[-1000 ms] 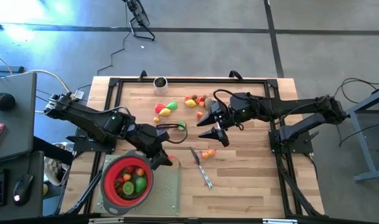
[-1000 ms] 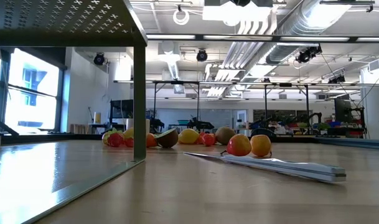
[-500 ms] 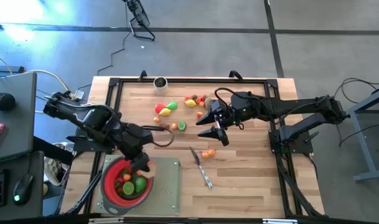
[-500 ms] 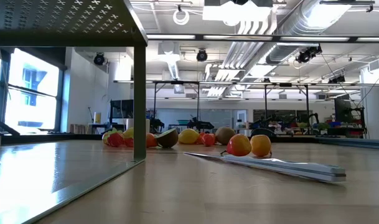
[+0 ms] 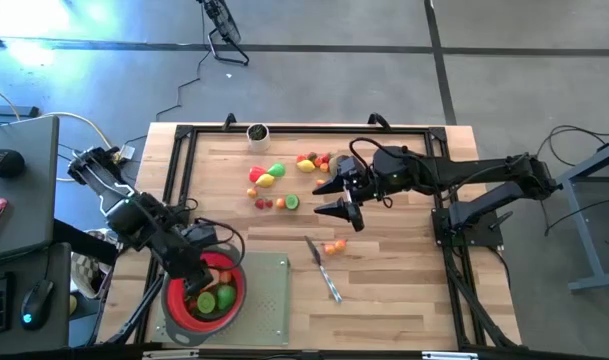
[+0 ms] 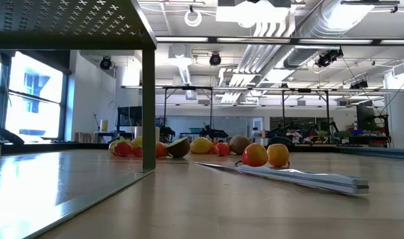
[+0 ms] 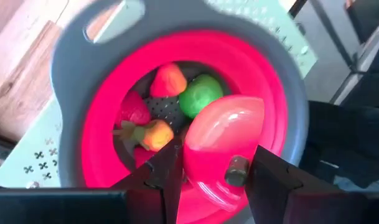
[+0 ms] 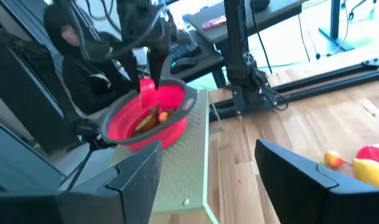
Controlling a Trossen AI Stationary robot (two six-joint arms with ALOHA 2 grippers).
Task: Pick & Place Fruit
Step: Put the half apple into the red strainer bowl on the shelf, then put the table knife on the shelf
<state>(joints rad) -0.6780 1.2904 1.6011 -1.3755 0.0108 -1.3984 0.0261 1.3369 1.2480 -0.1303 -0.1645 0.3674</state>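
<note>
Two arms in shot, only the left one's busy. Left gripper (image 5: 197, 272) hangs right over the red strainer (image 5: 174, 306), which sits on a perforated grey tray (image 5: 269, 300) at the near-left corner of the table (image 5: 404, 290). From the left wrist view its fingers (image 7: 167, 168) are clamped narrow on a pinkish-red toy fruit (image 7: 221, 149), looks like an apple slice or similar, can't say for sure. It's held just above the strainer's inside, not down in it.

Already in the strainer: an orange-red piece (image 7: 169, 79), a green one (image 7: 201, 96), a strawberry-ish red one (image 7: 133, 111) and a small orange one with a green stalk (image 7: 149, 134). From the high view you mostly just see green and orange bits in there.

Rest of the fruit is loose on the wood, mid-table toward the far side: a red/yellow/green cluster (image 5: 266, 175), a few small ones w/ a lime half (image 5: 279, 203), another bunch (image 5: 314, 161) by the right arm, and a pair of orange ones (image 5: 333, 246) next to the grey knife (image 5: 324, 270). In the low view those two sit just behind the knife blade.

Right gripper (image 5: 341, 196) hovers over mid-table near that far bunch, jaws spread wide, nothing in them, well apart from the strainer. Small white cup (image 5: 257, 132) at the far edge.
</note>
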